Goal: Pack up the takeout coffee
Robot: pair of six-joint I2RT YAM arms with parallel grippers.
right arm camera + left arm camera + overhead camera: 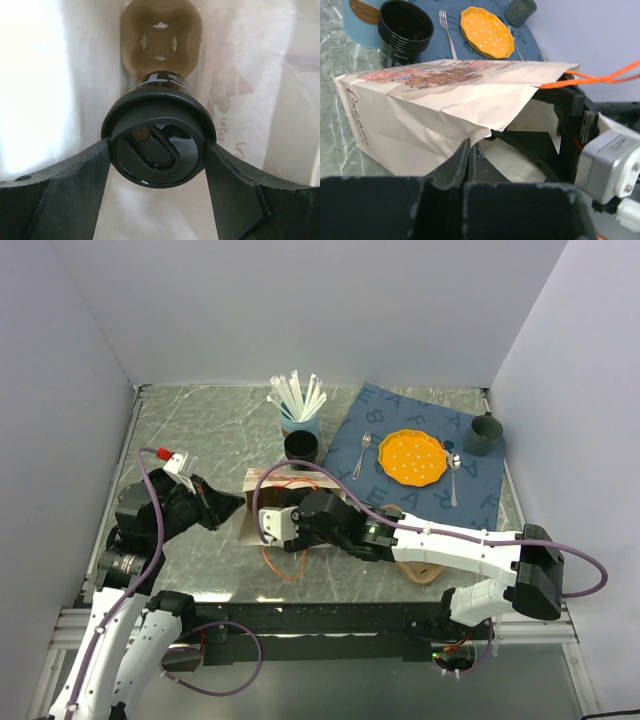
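The takeout coffee [159, 145], a black cup with a black lid, is inside the white paper bag [270, 485], lid facing the right wrist camera. My right gripper [157, 146] is shut on it, one finger pressing each side of the lid. In the top view that gripper's wrist [322, 520] reaches into the bag's mouth and the cup is hidden. A brown pulp cup holder [160, 35] lies at the bag's far end. My left gripper [470, 144] is shut on the lower edge of the bag's [420, 115] opening, at the bag's left side [232, 504].
Behind the bag stand a stack of lidless black cups [301, 447] and a light-blue straw cup [300, 405]. A blue placemat [485, 485] holds an orange plate [412, 458], fork [362, 455] and spoon [454, 475]. A grey-green mug [484, 434] stands far right.
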